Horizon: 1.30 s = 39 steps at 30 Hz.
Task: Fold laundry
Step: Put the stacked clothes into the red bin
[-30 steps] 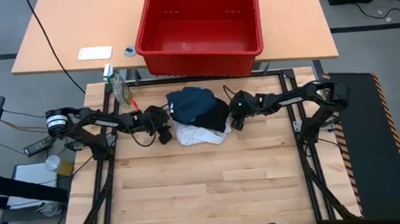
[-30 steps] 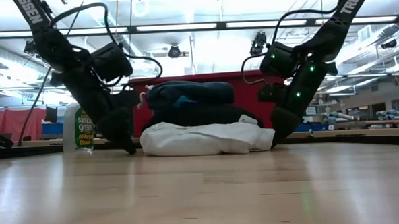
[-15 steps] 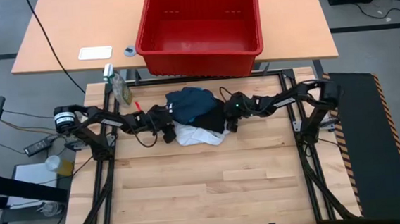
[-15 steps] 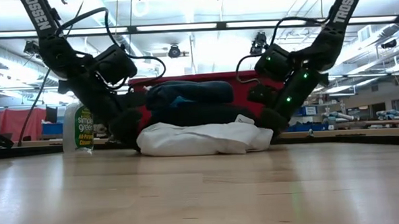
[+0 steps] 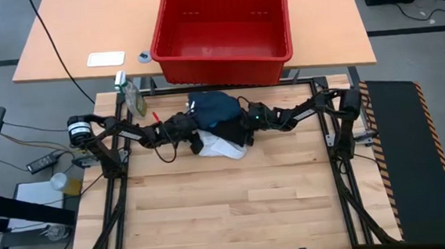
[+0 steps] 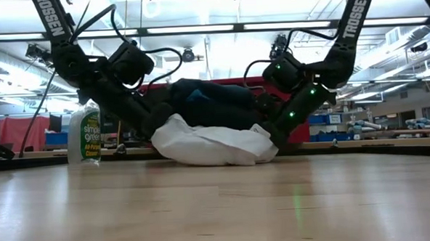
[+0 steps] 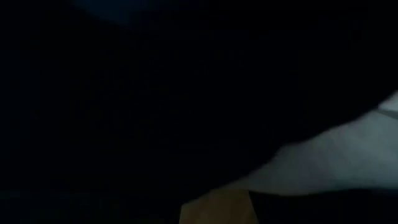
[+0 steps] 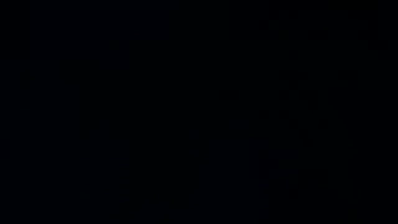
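1. Pressed in from both sides since a second ago: left gripper (image 5: 194, 134) and right gripper (image 5: 246, 127) now buried against the laundry pile, squeezed narrower and lifted at its flanks.
2. Stacked near the middle of the table's (image 5: 236, 210) far edge, just in front of the red basket (image 5: 222, 32): blue garment (image 5: 215, 106) on top, black garment (image 6: 226, 114) beneath, white garment (image 5: 222, 146) lowest and spilling toward the near side.
3. Cannot tell whether either claw is spread or clamped; fingertips hidden in cloth, right wrist view fully dark, left wrist view showing only dark fabric, a pale strip of white cloth (image 7: 348, 155) and a patch of wooden table top.
4. Soft, light, limp by the look of the sag in the low view; likely to slump and slide layer over layer, nothing fragile.
5. Best taken one garment at a time, probably by a pinch at an outer hem or corner, not by a squeeze on the whole heap.
6. Off to the left by the far edge: spray bottle (image 5: 130, 95), untouched.
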Motion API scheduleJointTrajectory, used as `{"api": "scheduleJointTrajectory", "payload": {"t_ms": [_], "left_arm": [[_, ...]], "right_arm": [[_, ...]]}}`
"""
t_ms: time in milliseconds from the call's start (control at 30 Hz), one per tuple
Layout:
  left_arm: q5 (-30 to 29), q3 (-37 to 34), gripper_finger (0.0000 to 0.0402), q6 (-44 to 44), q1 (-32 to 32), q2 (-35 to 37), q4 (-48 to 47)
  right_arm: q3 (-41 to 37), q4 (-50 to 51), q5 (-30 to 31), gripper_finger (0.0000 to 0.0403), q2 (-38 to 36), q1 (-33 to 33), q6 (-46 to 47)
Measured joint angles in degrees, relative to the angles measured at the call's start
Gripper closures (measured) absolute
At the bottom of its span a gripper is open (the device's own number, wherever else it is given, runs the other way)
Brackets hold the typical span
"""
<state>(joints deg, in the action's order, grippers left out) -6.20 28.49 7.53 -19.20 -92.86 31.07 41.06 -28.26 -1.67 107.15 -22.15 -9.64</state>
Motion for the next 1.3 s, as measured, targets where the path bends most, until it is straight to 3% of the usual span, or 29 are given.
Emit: {"api": "scheduleJointTrajectory", "payload": {"t_ms": [633,1300], "left_arm": [[-2.3,0.2,0.0246,-8.9,0.4,0.2,1.9],[-3.3,7.2,0.0246,-12.9,1.3,0.8,-3.1]], "right_arm": [[0.2,-1.1,5.6,0.0265,-1.0,2.9,-7.1],[0.3,5.5,10.9,0.0281,-8.9,3.8,-10.0]]}}
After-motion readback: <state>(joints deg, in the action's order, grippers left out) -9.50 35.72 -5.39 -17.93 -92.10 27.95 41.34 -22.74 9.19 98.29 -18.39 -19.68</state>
